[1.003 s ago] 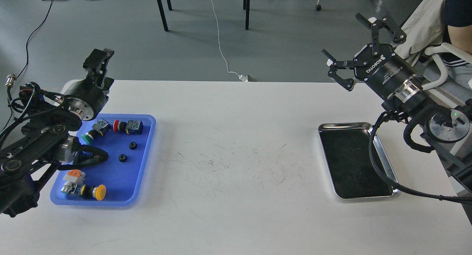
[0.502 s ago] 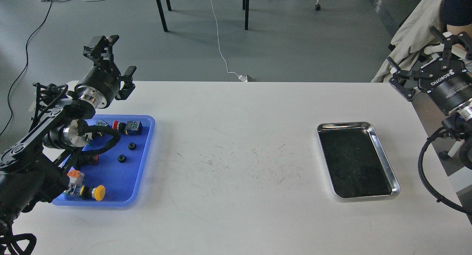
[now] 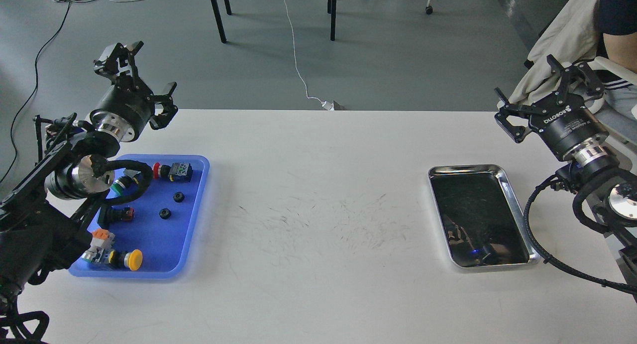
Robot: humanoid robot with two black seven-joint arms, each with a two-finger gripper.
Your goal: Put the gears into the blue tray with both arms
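Two small black gears [image 3: 178, 196] [image 3: 164, 213] lie inside the blue tray [image 3: 194, 234] at the table's left side. My left gripper [image 3: 137, 77] is raised above the tray's far left corner, fingers spread open and empty. Beyond the table's far right edge my right gripper [image 3: 540, 97] is also held high, open with nothing between its fingers, well apart from both trays.
Several coloured push buttons share the blue tray, among them a red one [image 3: 169, 171], a green one [image 3: 119, 183] and a yellow one [image 3: 130, 259]. A shiny steel tray [image 3: 512, 194] with a dark bottom sits at the right. A seated person [image 3: 614, 35] is at the far right.
My left gripper turned from edge-on to open-faced and shifted up and slightly right. My right arm swung out to the right off the table, then came partly back.
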